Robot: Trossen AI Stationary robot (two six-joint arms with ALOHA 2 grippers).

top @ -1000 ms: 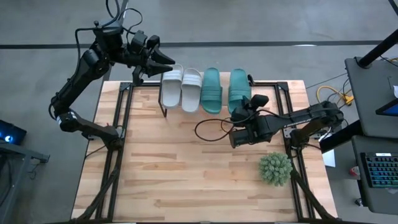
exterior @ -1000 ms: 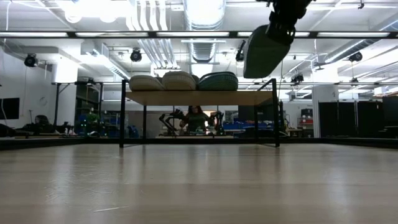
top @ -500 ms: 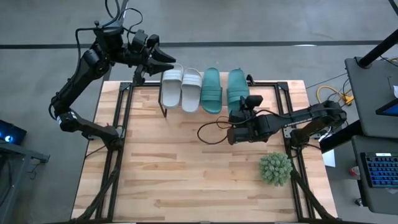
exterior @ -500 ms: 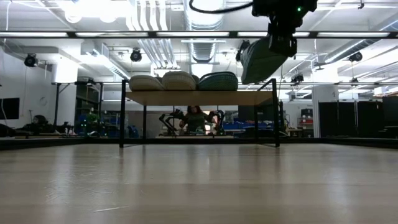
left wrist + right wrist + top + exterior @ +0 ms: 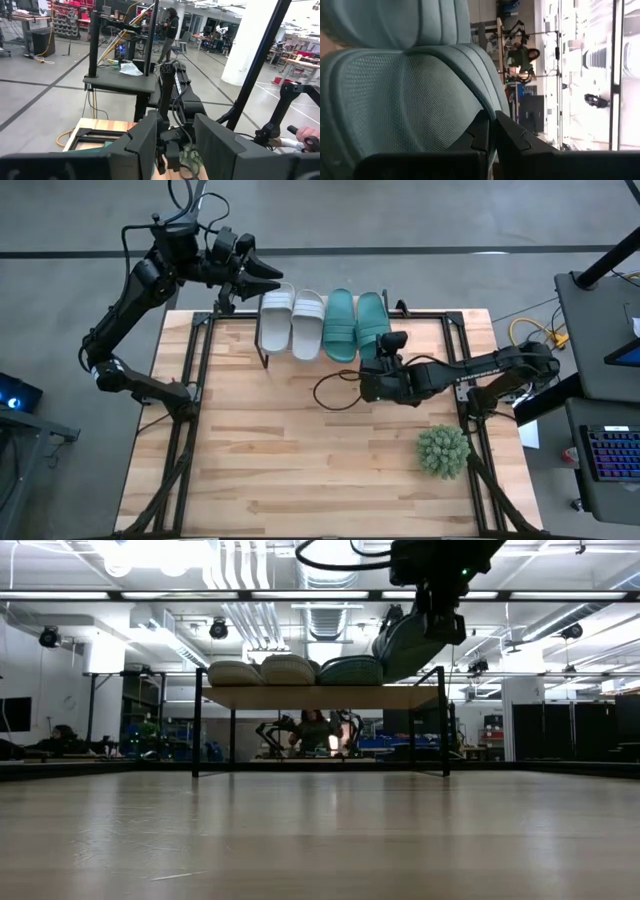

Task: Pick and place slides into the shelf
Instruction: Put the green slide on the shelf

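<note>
On the shelf at the table's far edge lie two pale slides and one teal slide, soles down on its wooden top. A second teal slide is at the row's right end with my right gripper shut on it. In the low view this slide slants down toward the shelf top. My left gripper hangs open in the air beyond the shelf's far left corner, with nothing between its fingers. My right gripper holds the second teal slide by its strap, coming from the table's near side along the slide's length. The shut fingers cover the place of contact. The slide tilts, far end low beside the other teal slide; whether that end rests on the shelf I cannot tell.
A spiky green plant ball stands on the table at the near right. A black cable loop hangs off my right arm over the table's middle. A person sits in the room beyond the shelf.
My right gripper has gone toward the table's left edge and down toward the shelf, rolling as it went. The teal slide has come with it, closing up beside the other teal slide and tipping so that its far end sinks to the shelf top.
</note>
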